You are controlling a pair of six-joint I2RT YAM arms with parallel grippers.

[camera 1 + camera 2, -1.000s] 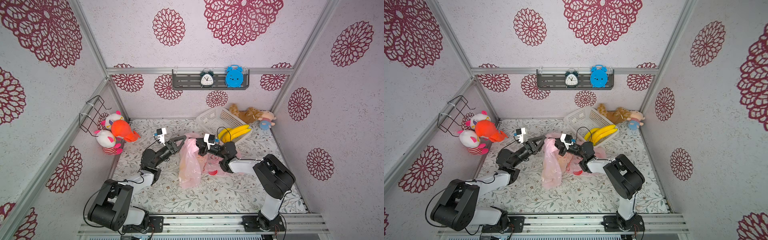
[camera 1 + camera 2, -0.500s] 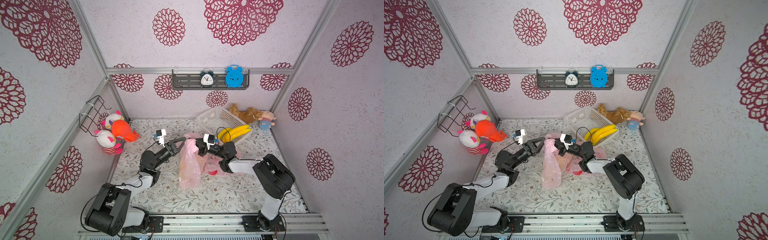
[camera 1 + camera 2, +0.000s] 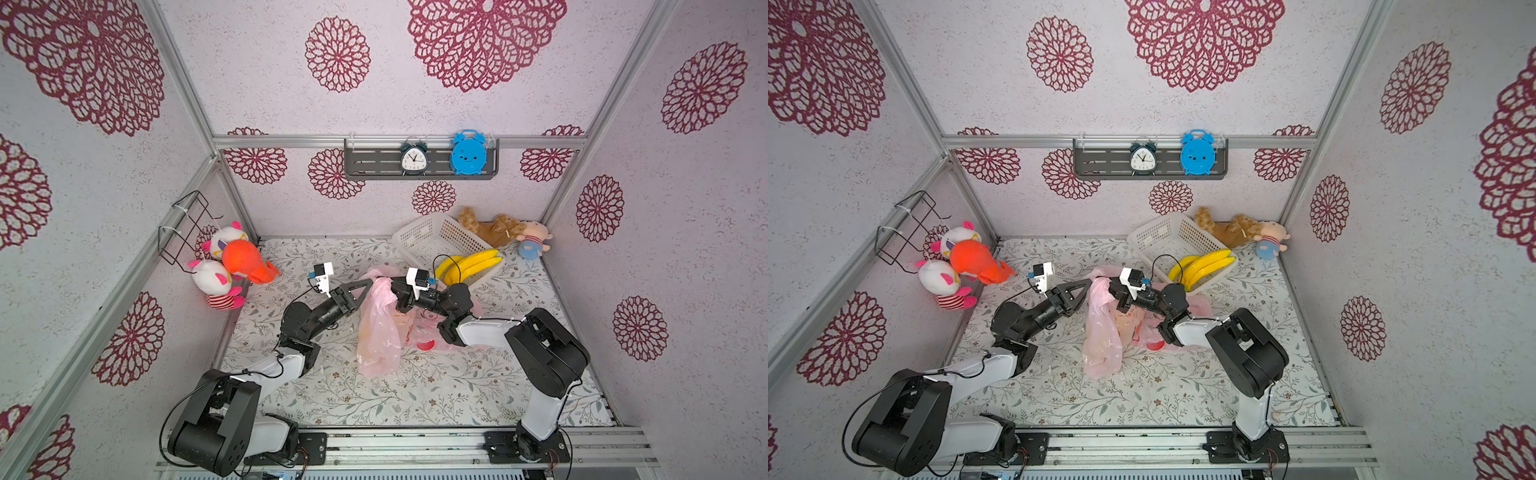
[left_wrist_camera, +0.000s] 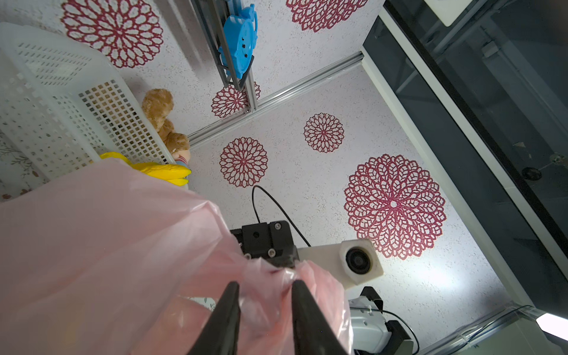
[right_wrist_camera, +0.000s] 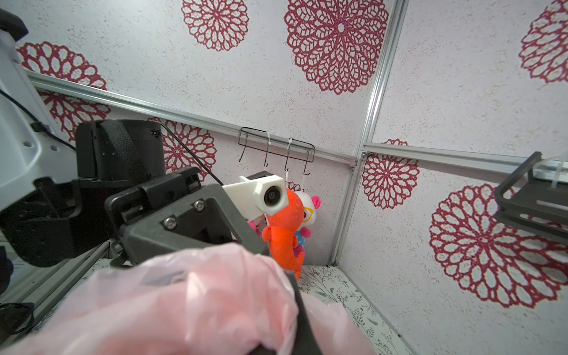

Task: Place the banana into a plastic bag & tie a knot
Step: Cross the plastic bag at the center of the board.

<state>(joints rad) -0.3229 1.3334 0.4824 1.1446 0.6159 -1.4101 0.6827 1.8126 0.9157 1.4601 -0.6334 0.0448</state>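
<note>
Here the right claw pinches the top of the pink bag; the left claw stands part-open around loose plastic. The bananas lie in the white basket.

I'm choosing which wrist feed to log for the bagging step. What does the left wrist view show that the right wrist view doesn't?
Only the left wrist view: the bananas, the white basket, the brown teddy, the blue clock, and the left gripper, jaws apart with plastic between them. Only the right wrist view: the orange plush, the wire rack and the left arm's camera. Both: the pink bag, filling the near field.
</note>
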